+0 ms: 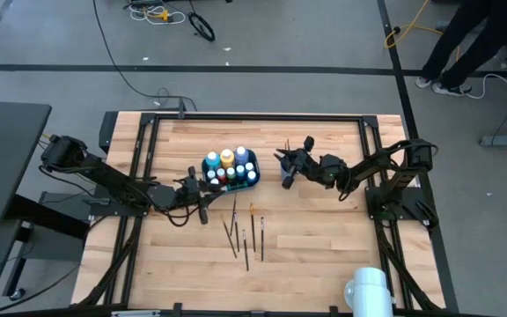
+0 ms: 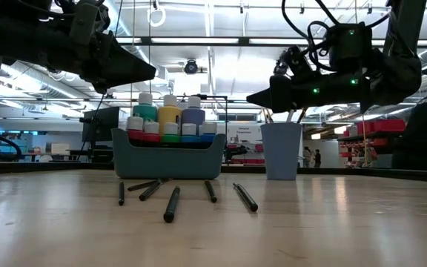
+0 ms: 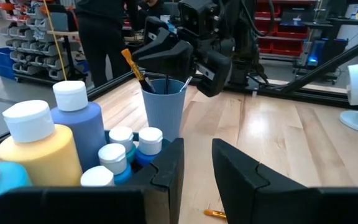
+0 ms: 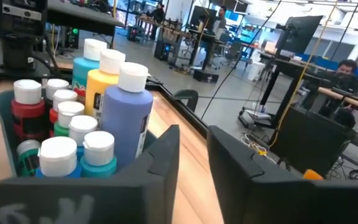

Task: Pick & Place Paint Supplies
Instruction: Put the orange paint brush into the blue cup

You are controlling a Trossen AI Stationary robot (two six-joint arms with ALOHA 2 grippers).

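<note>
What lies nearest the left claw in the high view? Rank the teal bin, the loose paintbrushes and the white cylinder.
1. Teal plastic bin, right beside the left claw.
2. Thin dark-handled paintbrushes, loose on the wood nearer the front edge.
3. White cylinder, front right edge.

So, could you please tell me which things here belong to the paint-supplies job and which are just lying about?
Part of the job:
- paint bottles, packed in the teal bin
- loose paintbrushes on the table
- brushes in the blue cup

Just lying about:
- white cylinder at the table's edge
- cables on the floor
</note>
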